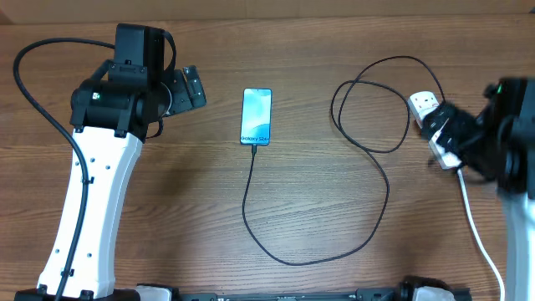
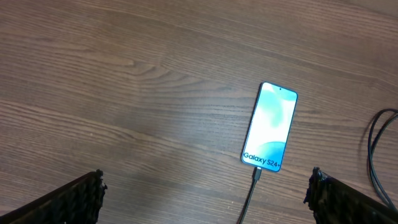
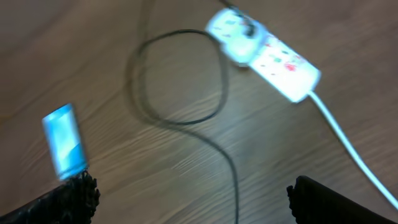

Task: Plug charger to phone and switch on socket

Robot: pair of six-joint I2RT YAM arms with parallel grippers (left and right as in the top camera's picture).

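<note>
Spread wide, the right hand point(image 3: 189, 190) could shove the socket point(image 3: 267, 56) ahead of it, tugging the charger point(image 3: 225, 84) from the phone point(image 3: 64, 140).

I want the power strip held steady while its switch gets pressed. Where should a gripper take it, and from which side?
Probably from above, closing across the narrow width of the power strip, at its labelled middle. It lies flat and long; the white plug fills one end, the white cord leaves the other.
</note>
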